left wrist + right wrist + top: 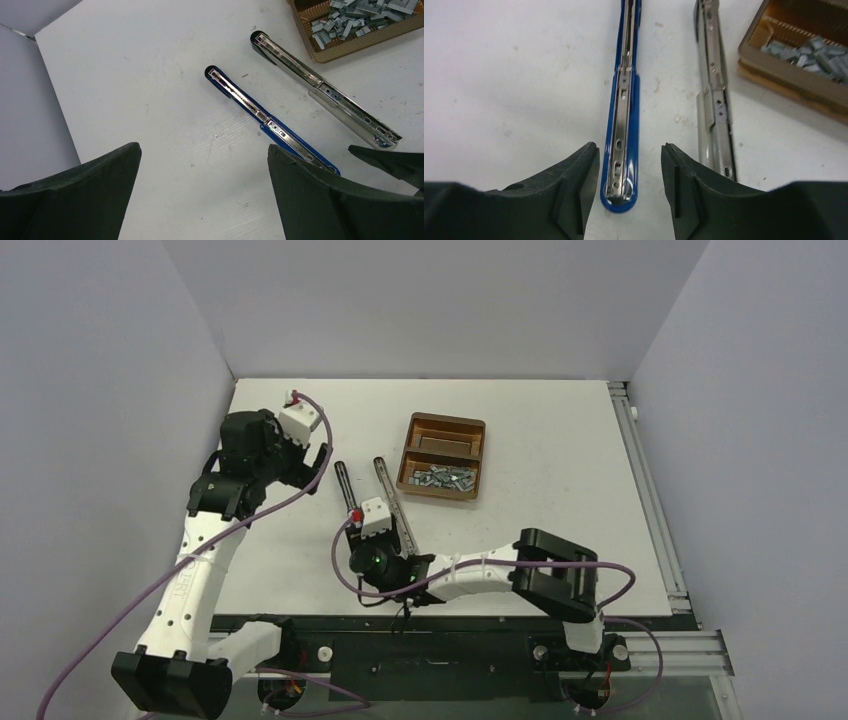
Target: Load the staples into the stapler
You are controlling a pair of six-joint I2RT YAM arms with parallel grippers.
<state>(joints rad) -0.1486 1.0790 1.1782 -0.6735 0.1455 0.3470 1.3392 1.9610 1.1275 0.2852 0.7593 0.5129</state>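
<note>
White table (499, 75) bears blue stapler (624, 115) between spread fingers (574, 190) of right tool (629, 152).

We see a white matte tabletop (560, 530) w/ faint scuffs. Two long staplers lie on it opened flat, side by side, approx. parallel, not touching: a blue-bodied stapler (260, 116) at left, a chrome silver stapler (325, 92) at right. Near the chrome one's far end sits a brown rectangular two-compartment tray (447, 419).
</note>
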